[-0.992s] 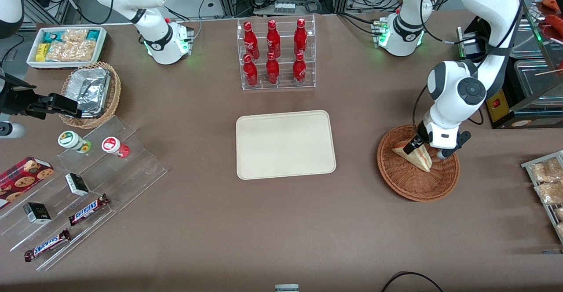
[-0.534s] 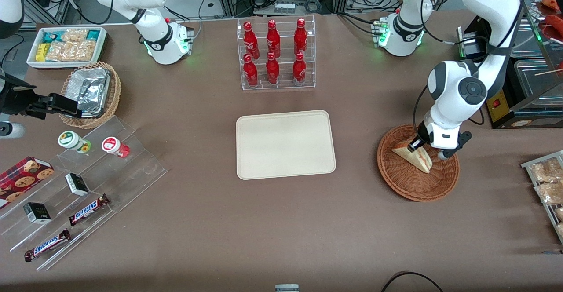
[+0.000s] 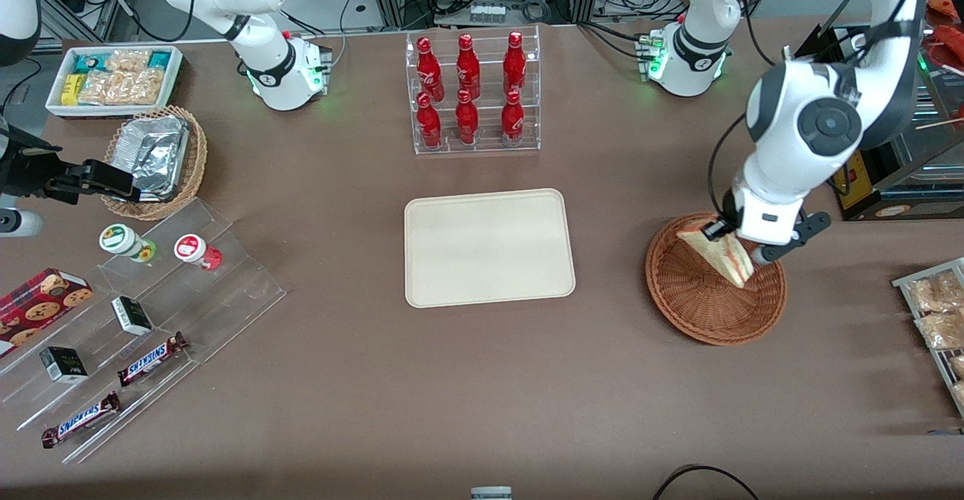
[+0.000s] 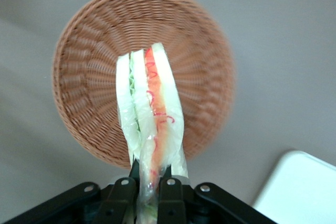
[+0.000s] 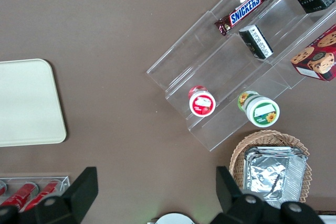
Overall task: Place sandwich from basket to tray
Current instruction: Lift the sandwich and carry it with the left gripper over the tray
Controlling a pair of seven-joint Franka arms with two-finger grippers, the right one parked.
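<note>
The sandwich (image 3: 719,254), a pale wedge wrapped in clear film with a red and yellowish filling (image 4: 156,114), hangs above the reddish-brown basket (image 3: 697,297), lifted off its floor. My gripper (image 3: 734,245) is shut on the sandwich, its black fingers (image 4: 169,191) pinching the wrapped end. The basket (image 4: 94,77) lies below, with nothing else in it. The cream tray (image 3: 488,247) sits at the table's middle, toward the parked arm from the basket; one corner of the tray (image 4: 299,190) shows in the left wrist view.
A clear rack of red bottles (image 3: 471,93) stands farther from the front camera than the tray. A wire rack of snack packets (image 3: 938,312) lies at the working arm's end. Acrylic steps with snacks (image 3: 135,319) and a foil-container basket (image 3: 154,157) sit at the parked arm's end.
The gripper has risen with the sandwich held in it, lifting it off the basket floor. The arm's wrist has shifted upward and slightly farther from the front camera.
</note>
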